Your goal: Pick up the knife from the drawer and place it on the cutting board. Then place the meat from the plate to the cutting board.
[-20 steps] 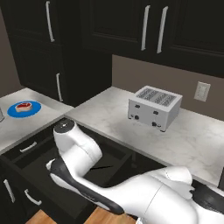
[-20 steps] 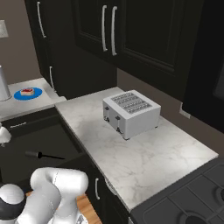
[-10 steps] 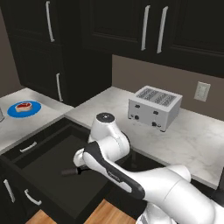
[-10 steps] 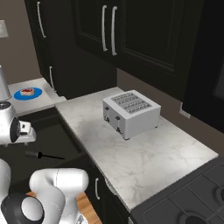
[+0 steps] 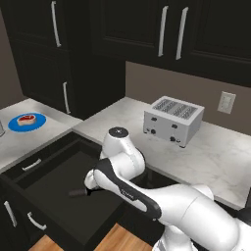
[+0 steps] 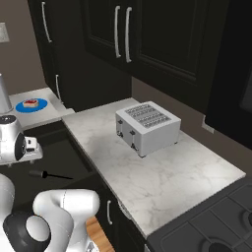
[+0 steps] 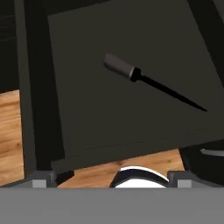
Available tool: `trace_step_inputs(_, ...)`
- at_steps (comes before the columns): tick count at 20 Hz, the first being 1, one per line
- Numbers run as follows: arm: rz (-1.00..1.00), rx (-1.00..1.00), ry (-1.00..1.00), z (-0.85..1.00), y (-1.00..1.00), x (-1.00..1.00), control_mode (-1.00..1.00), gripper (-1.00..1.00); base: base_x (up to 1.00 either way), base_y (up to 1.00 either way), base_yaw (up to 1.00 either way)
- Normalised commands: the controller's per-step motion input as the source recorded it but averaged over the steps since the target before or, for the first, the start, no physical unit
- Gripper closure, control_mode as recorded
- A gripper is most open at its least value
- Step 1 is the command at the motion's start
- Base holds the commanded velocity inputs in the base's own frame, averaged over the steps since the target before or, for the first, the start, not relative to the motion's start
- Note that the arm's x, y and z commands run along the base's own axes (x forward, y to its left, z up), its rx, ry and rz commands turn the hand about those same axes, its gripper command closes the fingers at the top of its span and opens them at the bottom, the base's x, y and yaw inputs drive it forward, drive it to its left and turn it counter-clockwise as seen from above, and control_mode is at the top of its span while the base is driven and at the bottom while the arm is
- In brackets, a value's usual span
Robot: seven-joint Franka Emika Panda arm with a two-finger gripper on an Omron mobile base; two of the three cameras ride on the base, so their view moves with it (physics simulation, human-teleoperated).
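Observation:
The black knife (image 7: 148,81) lies flat on the dark floor of the open drawer (image 7: 109,113), its handle toward the hand view's upper left. The gripper (image 7: 111,178) hangs above it, open and empty, its fingertips (image 7: 41,177) wide apart. The knife (image 6: 49,174) lies in the drawer (image 6: 64,157) below my arm, and only its handle end (image 5: 78,192) pokes out from under the arm in the drawer (image 5: 49,176). The meat (image 5: 27,118) sits on the blue plate (image 5: 14,125) on the left counter, and the meat (image 6: 31,103) on its plate (image 6: 22,106) appears again from the right. The cutting board is out of view.
A silver toaster (image 5: 174,120) stands on the marble counter (image 5: 220,157) behind the drawer. Black upper cabinets hang above. Smaller black drawers with silver handles (image 5: 32,164) lie left of the open drawer. Wooden floor (image 7: 8,131) lies beyond the drawer's front.
My arm has swung to the right across the open drawer, and barely moved in the last half second. The knife has not moved.

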Motion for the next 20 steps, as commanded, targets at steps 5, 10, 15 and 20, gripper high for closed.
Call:
trace_step_inputs(5, 0.33, -0.12, 0.02, -0.12, 0.00, 0.02, -1.00, -1.00, 0.00, 0.00, 0.00)
trace_step_inputs(10, 0.33, -0.13, 0.01, -0.19, 0.00, 0.03, -1.00, -1.00, 0.00, 0.00, 0.00)
trace_step_inputs(15, 0.16, -0.05, -0.05, -0.17, 0.00, 0.00, -1.00, -1.00, 0.00, 0.00, 0.00)
trace_step_inputs(20, 0.03, 0.00, -0.02, -0.19, 0.00, 0.05, -1.00, -1.00, 0.00, 0.00, 0.00)
